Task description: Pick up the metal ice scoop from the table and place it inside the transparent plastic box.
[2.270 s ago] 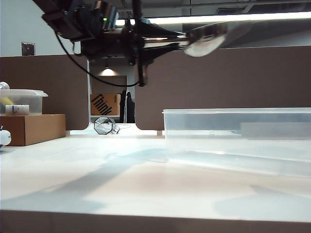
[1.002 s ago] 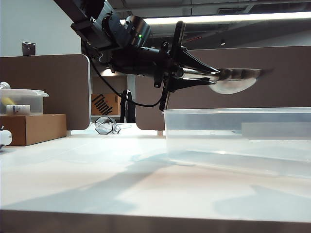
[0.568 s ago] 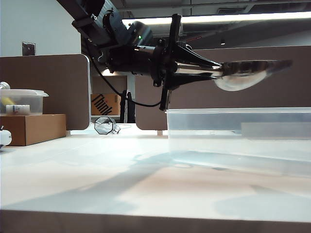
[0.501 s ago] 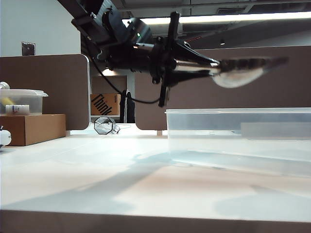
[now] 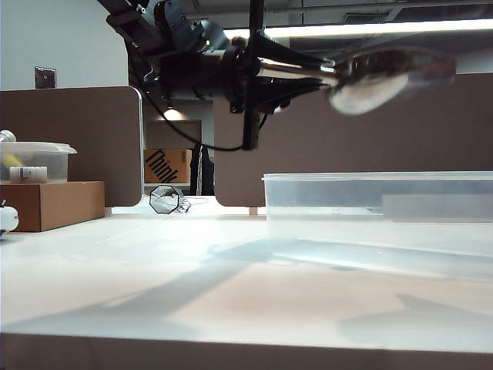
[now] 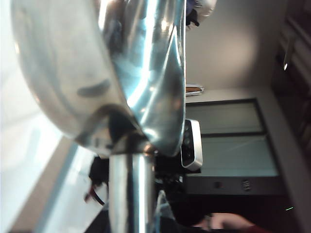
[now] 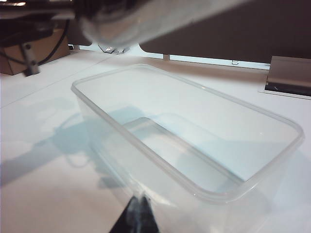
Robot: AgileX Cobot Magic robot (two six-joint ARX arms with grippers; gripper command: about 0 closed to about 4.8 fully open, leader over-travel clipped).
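Metal ice scoop (image 5: pixel 377 77) hangs in the air, gripped by its tubular handle in my left gripper (image 5: pixel 308 75), whose jaws are closed tight around it. Its long axis runs nearly level, bowl end leading out over the transparent plastic box (image 5: pixel 377 212), which sits open and empty on the white table (image 5: pixel 154 285) directly below. Handle end lies back toward the box's near wall. My right gripper (image 7: pixel 138 216) rests low beside the box (whether its jaws are parted I cannot tell), so the lowering is the left arm's job.
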